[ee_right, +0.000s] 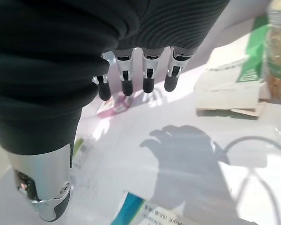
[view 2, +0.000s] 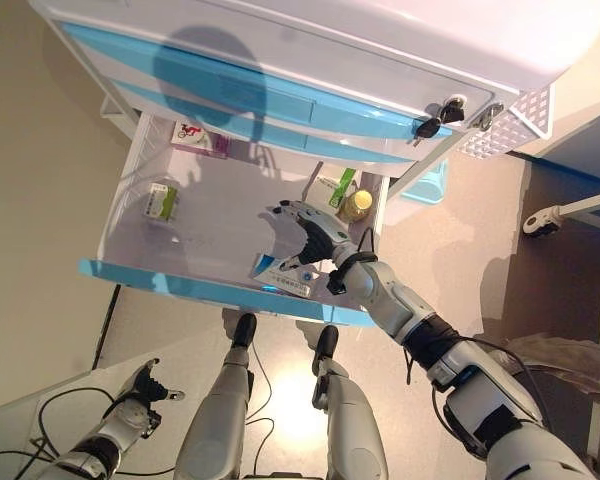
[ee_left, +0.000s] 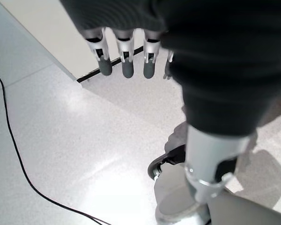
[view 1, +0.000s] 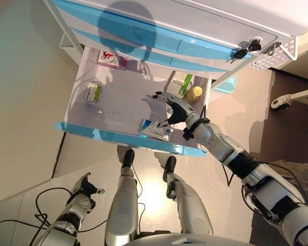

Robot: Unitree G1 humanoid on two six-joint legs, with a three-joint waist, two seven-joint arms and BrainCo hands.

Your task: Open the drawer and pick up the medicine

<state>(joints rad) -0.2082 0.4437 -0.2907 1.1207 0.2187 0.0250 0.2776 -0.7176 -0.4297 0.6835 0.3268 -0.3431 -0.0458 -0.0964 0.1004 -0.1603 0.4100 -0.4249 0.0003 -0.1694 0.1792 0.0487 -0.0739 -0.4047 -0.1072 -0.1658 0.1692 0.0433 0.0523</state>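
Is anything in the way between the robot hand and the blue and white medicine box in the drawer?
No. The drawer is open, and the right robot hand hovers open just above the blue and white medicine box near the drawer's front edge. The other boxes and the bottle sit off to the sides.

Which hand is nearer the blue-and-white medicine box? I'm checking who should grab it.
Right hand: open, hovering just above the blue-and-white medicine box in the drawer. Left hand hangs low, outside it.
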